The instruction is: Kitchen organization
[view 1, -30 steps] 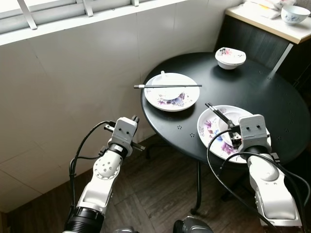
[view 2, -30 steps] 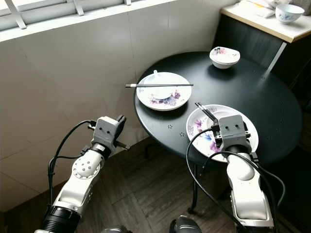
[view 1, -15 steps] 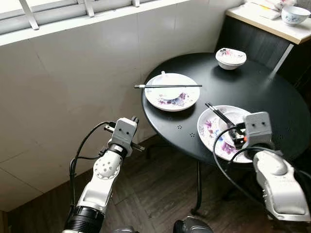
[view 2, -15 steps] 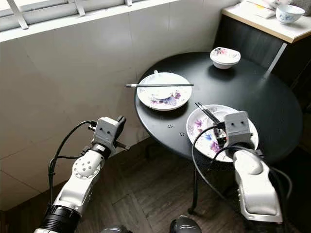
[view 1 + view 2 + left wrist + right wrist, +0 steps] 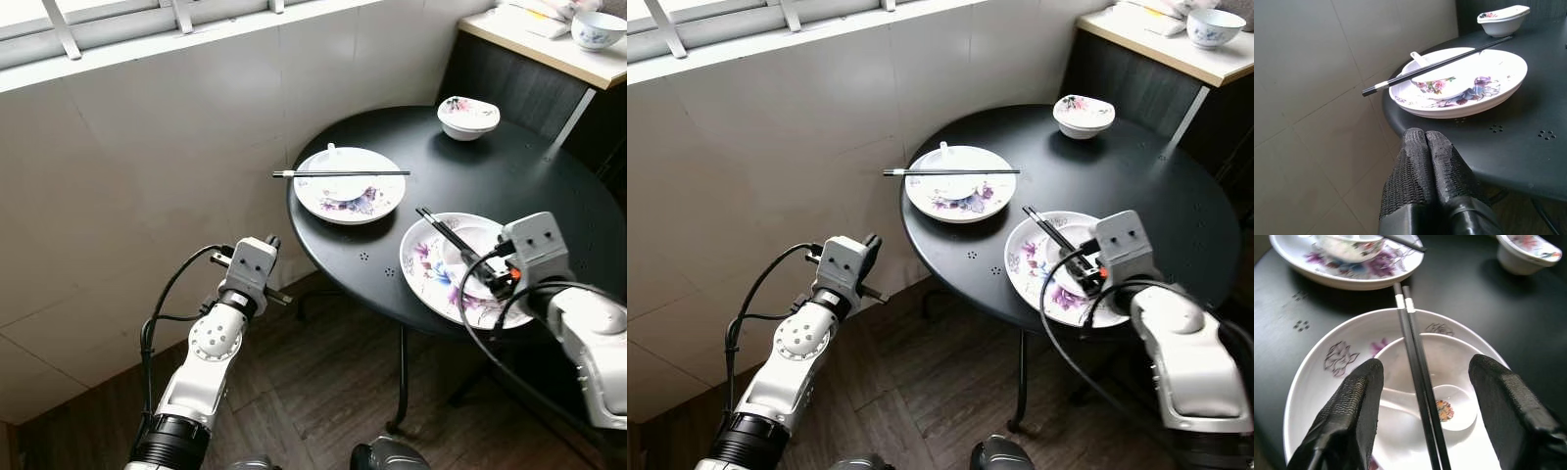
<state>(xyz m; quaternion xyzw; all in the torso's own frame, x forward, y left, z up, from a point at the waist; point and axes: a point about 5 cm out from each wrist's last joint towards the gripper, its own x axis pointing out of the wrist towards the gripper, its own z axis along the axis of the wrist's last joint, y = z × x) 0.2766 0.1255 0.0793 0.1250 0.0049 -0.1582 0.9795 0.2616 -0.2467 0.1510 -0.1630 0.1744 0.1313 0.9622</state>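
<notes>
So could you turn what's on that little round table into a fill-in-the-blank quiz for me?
1. The right gripper hangs with its fingers ____ on either side of the chopsticks on the near plate.
2. The left gripper, beside the table, has its fingers ____.
3. On the far plate a second pair of chopsticks lies across a ____.
4. The table is ____ in colour.

Missing words: open; shut; bowl; black
</notes>
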